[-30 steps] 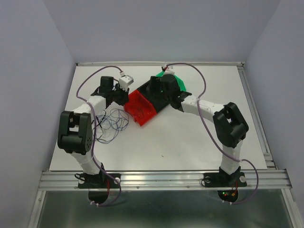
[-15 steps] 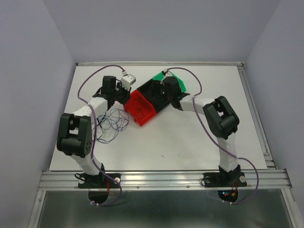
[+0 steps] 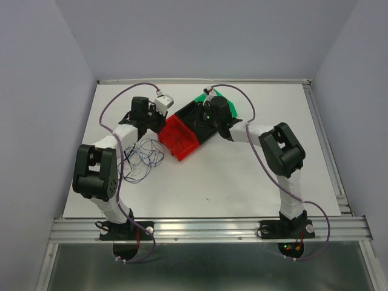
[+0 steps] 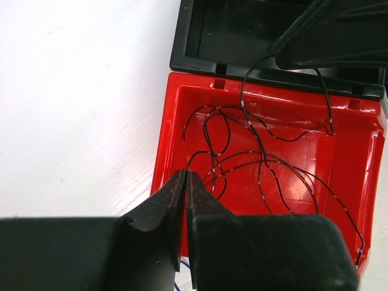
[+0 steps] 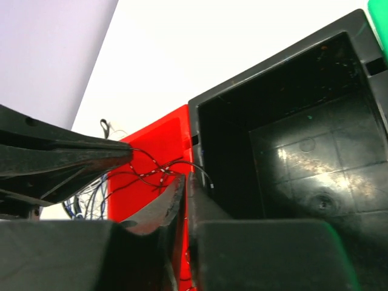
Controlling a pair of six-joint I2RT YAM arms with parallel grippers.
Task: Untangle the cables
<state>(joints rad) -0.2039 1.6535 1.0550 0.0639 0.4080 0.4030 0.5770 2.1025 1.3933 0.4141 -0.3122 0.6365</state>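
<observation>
Cables (image 3: 143, 159): hair-thin curly blue and dark strands, a loose clump on the white counter (image 3: 242, 176), left, no clear axis. Black cable (image 4: 262, 163) loops over the glossy red bin (image 4: 173, 127), running left-right. Left jaws closed, pinching it; right jaws likewise, at the black bin (image 5: 291, 139).

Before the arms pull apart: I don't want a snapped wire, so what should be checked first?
1. Left gripper shut on the black cable: ok, jaws closed with a strand at the tips.
2. Right gripper shut on the black cable: ok, a loop hangs from its finger in the left wrist view.
3. Both grips on separate strands: cannot tell.
4. Cable free of crossings: not ok, strands overlap inside the red bin.
5. Black bin empty: ok.
6. Blue cables beside the red bin, apart from the black cable: cannot tell.
</observation>
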